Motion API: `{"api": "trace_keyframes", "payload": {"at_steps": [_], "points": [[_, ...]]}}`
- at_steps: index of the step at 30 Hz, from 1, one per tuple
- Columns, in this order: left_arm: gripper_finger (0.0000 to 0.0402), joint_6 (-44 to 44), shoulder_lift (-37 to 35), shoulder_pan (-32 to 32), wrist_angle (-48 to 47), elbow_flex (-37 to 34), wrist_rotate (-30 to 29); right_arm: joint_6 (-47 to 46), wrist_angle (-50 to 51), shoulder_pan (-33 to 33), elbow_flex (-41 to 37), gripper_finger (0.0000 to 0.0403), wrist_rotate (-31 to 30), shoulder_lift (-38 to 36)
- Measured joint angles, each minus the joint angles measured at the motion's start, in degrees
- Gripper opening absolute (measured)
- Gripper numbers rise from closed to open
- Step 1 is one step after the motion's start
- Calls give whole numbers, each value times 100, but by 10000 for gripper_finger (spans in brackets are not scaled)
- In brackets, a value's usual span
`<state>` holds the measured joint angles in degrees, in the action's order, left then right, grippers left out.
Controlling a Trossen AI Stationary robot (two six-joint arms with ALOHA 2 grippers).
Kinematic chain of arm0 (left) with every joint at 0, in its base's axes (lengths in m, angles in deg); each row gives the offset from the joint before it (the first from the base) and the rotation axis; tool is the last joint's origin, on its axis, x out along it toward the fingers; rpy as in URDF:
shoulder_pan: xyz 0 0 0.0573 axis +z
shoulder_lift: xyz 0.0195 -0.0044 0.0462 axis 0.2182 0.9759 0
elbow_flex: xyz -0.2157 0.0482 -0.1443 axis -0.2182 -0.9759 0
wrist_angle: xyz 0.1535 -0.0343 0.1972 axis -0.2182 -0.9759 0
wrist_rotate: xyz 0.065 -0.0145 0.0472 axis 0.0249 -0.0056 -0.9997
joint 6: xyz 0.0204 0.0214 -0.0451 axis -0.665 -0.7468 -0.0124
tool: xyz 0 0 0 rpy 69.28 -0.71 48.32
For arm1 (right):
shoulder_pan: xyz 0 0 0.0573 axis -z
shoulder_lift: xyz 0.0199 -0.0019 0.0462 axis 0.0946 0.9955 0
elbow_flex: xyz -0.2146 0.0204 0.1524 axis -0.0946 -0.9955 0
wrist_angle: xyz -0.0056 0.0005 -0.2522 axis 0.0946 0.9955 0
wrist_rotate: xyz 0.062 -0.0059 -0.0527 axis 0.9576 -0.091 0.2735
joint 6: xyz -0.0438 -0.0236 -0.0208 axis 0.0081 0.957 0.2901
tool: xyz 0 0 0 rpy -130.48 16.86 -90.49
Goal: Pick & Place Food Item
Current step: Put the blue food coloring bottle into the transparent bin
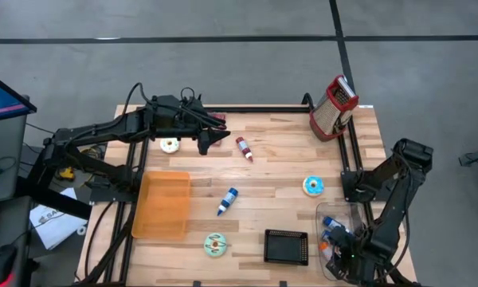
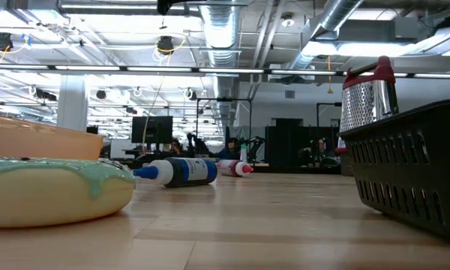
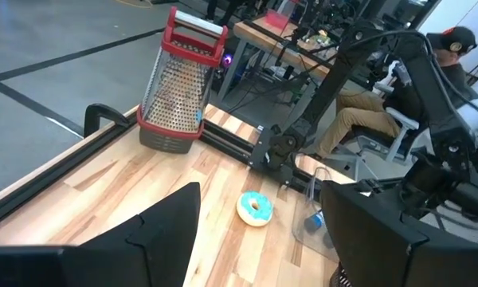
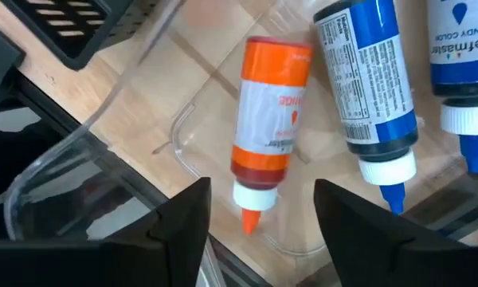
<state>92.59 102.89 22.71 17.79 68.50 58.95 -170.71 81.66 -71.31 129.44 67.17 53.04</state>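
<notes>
Overhead, pale wood table (image 1: 279, 171), grey floor (image 1: 223, 72), exposed ducts (image 2: 225, 34).

Legible text, right wrist view only:
- Blue bottle (image 4: 366, 80), white label: "Chefmaster" (partly cut off) + fine print, unreadable.
- 2nd blue bottle (image 4: 466, 56), at frame edge: "CANDY COLOR".
- Orange bottle (image 4: 271, 119): label word ending "...ANGE", rest unreadable.
Other views: no legible text.
</notes>
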Motion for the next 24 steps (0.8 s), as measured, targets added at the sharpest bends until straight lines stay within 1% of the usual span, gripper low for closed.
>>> {"api": "trace_keyframes", "payload": {"at_steps": [2,4,8,11,14,16,19,21,24], "points": [[256,-60,-7,-7,-157,2,3,-61,62,41,0,223,-252,-193],[255,-64,-7,-7,-540,4,5,-231,296,103,0,224,-665,-456],[255,-64,-69,-72,-1748,7,63,-769,1175,267,2,221,-1617,-1195],[252,135,-72,-414,-2876,4,200,-976,1675,509,2,220,-2279,-1787],[249,610,-50,-1076,-3589,-52,250,-846,1844,872,2,220,-3081,-2288],[249,1160,-44,-1527,-3611,-327,246,-608,1847,1154,2,220,-3533,-2557],[253,2247,-37,-2054,-3034,-890,92,-55,1768,1584,2,219,-3847,-2863],[259,2937,2,-2205,-2518,-1282,7,318,1647,1869,2,219,-3944,-3016],[268,3495,221,-2209,-1920,-1636,-25,1045,1223,2252,2,220,-3970,-3226]]}}
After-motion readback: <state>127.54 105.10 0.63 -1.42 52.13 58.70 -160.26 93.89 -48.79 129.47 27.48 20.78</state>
